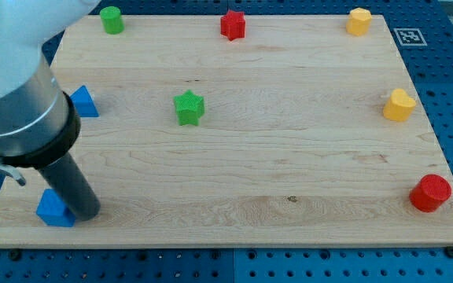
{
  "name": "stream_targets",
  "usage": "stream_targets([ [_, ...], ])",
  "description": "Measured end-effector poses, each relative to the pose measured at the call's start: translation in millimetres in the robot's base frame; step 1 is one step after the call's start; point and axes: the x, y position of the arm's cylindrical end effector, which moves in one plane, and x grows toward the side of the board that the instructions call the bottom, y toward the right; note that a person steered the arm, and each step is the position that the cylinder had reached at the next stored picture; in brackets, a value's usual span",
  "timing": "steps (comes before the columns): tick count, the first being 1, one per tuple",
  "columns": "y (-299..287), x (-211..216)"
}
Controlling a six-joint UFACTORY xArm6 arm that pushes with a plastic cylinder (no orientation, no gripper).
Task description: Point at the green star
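Note:
The green star point(189, 108) lies on the wooden board point(289, 157), left of centre. My tip point(86, 213) rests at the board's lower left, touching the right side of a blue block point(53, 209). The tip is well below and to the left of the green star, far apart from it. The rod and arm body rise toward the view's upper left and hide part of the board there.
A blue triangular block point(83, 101) sits at the left edge. A green cylinder point(112, 20), a red star point(233, 24) and a yellow block point(359, 21) line the top edge. A yellow block point(399, 105) and a red cylinder point(430, 193) sit at the right.

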Motion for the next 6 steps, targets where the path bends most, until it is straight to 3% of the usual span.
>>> stream_targets([
  [1, 9, -9],
  [3, 66, -90],
  [6, 67, -191],
])
